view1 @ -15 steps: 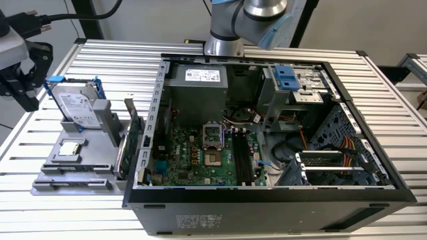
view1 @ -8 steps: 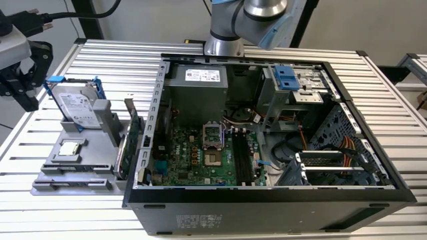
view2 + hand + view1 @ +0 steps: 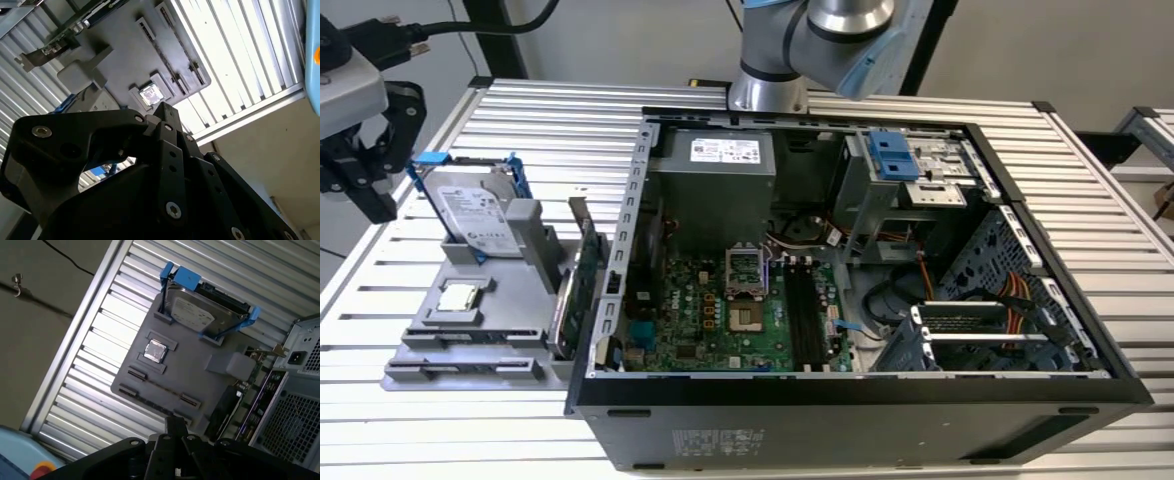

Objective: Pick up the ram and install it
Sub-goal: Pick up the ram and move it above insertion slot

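Risk: black hand (image 3: 367,185), state cannot tell, near gray holder tray (image 3: 192,365); skewed approach could miss thin edge-up ram stick (image 3: 162,389), strike tray.

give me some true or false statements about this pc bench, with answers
1. The case is open, with the motherboard in sight. True.
2. The drive lies flat inside the case. False: the drive stands on edge in the grey tray, at the exterior view's left of the case.
3. A square chip lies flat on the tray. True.
4. The table is smooth wood. False: the table is ribbed metal slats.
5. The gripper grips the drive. False: the gripper hangs apart from the drive, further to the exterior view's left.
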Robot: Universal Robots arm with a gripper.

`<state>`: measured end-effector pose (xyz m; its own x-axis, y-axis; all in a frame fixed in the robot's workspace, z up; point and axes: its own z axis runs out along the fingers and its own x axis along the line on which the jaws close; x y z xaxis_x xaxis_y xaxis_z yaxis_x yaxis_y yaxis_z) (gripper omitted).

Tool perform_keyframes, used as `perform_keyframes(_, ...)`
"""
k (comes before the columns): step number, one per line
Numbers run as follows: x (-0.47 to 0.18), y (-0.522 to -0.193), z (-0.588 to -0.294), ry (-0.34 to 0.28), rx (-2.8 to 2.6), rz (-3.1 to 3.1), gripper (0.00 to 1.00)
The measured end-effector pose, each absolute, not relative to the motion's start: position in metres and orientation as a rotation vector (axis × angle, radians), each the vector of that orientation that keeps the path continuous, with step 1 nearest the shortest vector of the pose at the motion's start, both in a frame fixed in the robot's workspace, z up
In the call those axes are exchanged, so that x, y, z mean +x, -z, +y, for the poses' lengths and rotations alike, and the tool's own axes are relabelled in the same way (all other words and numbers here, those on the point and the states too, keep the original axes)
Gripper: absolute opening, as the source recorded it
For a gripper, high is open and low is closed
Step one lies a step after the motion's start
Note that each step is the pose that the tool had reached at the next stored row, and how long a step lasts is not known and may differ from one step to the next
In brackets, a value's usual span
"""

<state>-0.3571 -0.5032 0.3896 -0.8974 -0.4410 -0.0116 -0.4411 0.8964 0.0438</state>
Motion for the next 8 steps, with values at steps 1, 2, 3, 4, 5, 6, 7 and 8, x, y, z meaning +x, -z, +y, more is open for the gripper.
perform_keyframes(1, -0.3571, -0.3897, -0.5032, -0.071, -0.719, 3.056, 0.0)
perform_keyframes(2, -0.3571, -0.3897, -0.5032, -0.071, -0.725, 3.055, 0.0)
perform_keyframes(3, -0.3571, -0.3896, -0.5031, -0.071, -0.733, 3.053, 0.0)
perform_keyframes(4, -0.3571, -0.3897, -0.5032, -0.071, -0.74, 3.051, 0.0)
perform_keyframes(5, -0.3571, -0.3897, -0.5031, -0.071, -0.747, 3.05, 0.0)
perform_keyframes(6, -0.3571, -0.3897, -0.5031, -0.071, -0.755, 3.048, 0.0)
perform_keyframes(7, -0.3571, -0.3898, -0.5031, -0.071, -0.762, 3.046, 0.0)
perform_keyframes(8, -0.3571, -0.3899, -0.5031, -0.071, -0.82, 3.032, 0.0)
